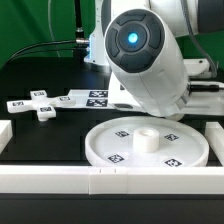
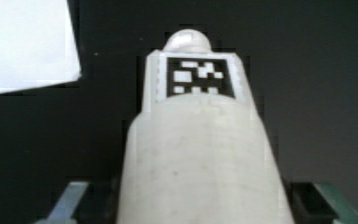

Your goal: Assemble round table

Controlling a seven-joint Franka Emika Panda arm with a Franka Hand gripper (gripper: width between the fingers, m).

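Lying nearest, just behind the white border blocks (image 1: 60, 181), the round disc (image 1: 118, 150) sits flat, its central hub (image 1: 147, 139) bare. Farther off, toward the exterior view's left, the cross-shaped piece (image 1: 42, 104) lies loose beside the marker board (image 1: 92, 98). The gripper (image 2: 194, 205) is clamped around the leg (image 2: 197, 130), which is held off the disc, so every joint looks yet to be made.

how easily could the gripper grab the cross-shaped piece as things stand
Probably not yet: the gripper looks full, its fingers either side of the leg. The cross-shaped piece itself lies uncovered on the table, so the way seems free once the leg is set down.
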